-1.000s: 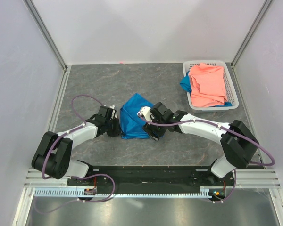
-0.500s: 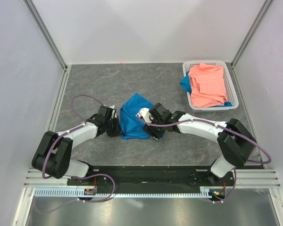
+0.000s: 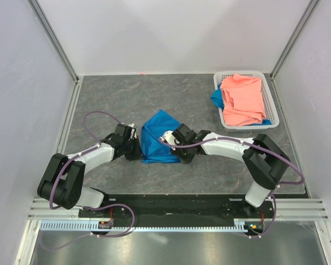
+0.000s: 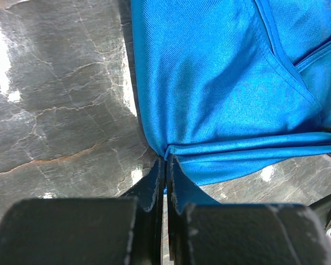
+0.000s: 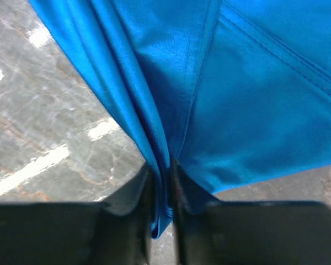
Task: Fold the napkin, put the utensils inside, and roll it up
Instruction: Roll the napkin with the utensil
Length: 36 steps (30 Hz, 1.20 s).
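The left pincer sat at the napkin's near-left corner. It was pressed together on a gathered pleat of blue cloth, and creases fanned away from the pinch. The napkin itself lay rumpled on the grey surface between the two arms, with one hemmed layer already lapped over another and its far corner pointing away from the bases. At the napkin's near-right corner the right pincer likewise clamped a bunched fold between its tips, the cloth draped to either side.

Pinching both near corners at once looked meant to keep that edge taut, so it could be carried across as one straight line and not sag in the middle. The folding step therefore seemed to be in hand, with the rolling not begun.

No utensil showed in any view, and whether the cloth hid it could not be told. Well to the right of the napkin and beyond it, a white basket held a pink cloth, well apart from the work.
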Motion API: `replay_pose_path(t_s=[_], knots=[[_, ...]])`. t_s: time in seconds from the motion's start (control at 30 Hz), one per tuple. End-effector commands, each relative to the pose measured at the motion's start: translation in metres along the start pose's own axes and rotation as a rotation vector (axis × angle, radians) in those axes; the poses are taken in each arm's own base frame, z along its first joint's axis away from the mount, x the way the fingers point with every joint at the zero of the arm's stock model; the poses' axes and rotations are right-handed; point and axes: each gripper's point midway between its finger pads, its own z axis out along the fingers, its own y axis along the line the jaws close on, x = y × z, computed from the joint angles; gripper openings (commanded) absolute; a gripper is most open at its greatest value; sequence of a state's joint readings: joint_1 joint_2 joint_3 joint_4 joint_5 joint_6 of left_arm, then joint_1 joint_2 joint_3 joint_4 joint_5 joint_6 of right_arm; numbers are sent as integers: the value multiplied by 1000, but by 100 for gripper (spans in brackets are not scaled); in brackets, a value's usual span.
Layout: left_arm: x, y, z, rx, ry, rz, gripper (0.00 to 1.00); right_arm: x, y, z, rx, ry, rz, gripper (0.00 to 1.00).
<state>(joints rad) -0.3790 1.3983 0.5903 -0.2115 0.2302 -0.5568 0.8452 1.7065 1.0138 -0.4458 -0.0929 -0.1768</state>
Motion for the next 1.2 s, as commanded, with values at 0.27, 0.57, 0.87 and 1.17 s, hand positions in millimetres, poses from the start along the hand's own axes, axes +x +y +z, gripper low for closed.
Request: replay_pose_path(t_s=[0.27,0.57,0.87,1.17], knots=[[14,16,2,-71,67,25,2,11,52,-9,-402,143,81,9],[15,19,3,-88,91,28,2,30,37,6,-488,195,193,11],[15,11,3,-52,103,28,2,7,27,-15,-435,115,204,33],[16,6,3,-28,120,28,2,-48,-7,-65,-201,-62,159,56]])
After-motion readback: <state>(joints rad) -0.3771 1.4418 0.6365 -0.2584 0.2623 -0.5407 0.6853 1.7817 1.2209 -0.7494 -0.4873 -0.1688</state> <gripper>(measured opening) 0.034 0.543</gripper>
